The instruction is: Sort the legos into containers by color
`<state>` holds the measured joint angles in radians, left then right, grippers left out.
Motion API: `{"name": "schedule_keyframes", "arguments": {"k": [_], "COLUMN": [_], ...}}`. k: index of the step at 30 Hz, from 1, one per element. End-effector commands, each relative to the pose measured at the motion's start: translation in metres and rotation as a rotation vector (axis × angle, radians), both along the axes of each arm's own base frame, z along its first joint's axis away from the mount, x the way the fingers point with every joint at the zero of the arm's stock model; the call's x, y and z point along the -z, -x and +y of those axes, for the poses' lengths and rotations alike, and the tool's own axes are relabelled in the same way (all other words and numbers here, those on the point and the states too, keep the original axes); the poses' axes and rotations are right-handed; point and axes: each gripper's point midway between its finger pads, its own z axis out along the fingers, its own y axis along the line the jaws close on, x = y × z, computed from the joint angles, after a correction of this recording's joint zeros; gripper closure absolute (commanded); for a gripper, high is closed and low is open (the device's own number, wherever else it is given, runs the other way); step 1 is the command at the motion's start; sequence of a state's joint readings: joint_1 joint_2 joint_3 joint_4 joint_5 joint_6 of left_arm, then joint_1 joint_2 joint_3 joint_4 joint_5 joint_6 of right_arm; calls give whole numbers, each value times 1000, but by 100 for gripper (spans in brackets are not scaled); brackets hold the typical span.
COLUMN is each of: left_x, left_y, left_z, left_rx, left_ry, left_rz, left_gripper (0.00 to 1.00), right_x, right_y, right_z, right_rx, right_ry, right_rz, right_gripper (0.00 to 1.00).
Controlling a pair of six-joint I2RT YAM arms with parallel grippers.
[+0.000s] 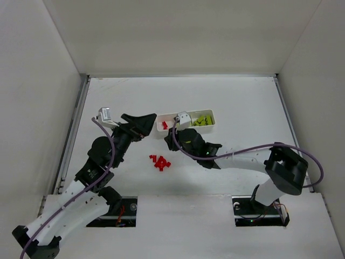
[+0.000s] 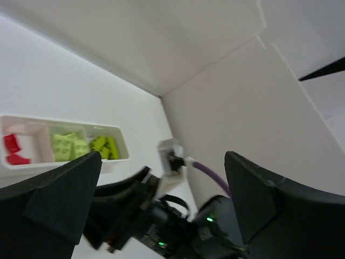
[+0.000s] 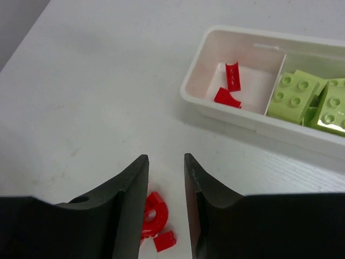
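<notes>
The white tray (image 1: 212, 128) lies at mid-table. Its left compartment holds two red legos (image 1: 165, 125); the other two hold yellow-green legos (image 1: 202, 120). A pile of several red legos (image 1: 160, 162) lies on the table in front of the tray. My right gripper (image 1: 170, 141) hovers between pile and tray, open a little and empty (image 3: 165, 159). A red arch piece (image 3: 153, 213) and a small red brick (image 3: 164, 241) lie under its fingers. The tray (image 3: 186, 89) is ahead to the right. My left gripper (image 1: 143, 124) is wide open and empty, left of the tray.
White walls enclose the table on three sides. In the left wrist view the tray (image 2: 121, 141) sits at the left with red legos (image 2: 12, 148) and yellow-green legos (image 2: 70, 145) in it. The right arm with its purple cable (image 2: 207, 172) fills the bottom.
</notes>
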<state>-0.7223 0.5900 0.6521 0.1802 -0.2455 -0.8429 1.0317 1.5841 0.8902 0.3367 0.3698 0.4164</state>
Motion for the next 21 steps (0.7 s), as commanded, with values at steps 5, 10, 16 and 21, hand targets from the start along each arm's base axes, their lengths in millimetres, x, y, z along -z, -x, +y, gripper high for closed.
{"name": "schedule_keyframes", "arguments": {"k": [5,10,16,21], "left_x": [95,132,143,184], "left_y": [-10,-10,0,13], "left_z": [33,36,35,23], "left_rx": [-109,-104,-107,-9], "left_ry": [-252,-357,-300,-484], "left_rz": [258,280,305,392], "left_gripper": [0,0,6,95], "right_x": [-3,10,28,50], "right_y": [39,64,90,101], "right_z": [-19,-29,-29,-23], "right_rx": [-52,-94,-184,-231], "right_ry": [18,24,66,101], "right_rz": [-24,-2,28,77], "right_gripper": [73,70,57,47]}}
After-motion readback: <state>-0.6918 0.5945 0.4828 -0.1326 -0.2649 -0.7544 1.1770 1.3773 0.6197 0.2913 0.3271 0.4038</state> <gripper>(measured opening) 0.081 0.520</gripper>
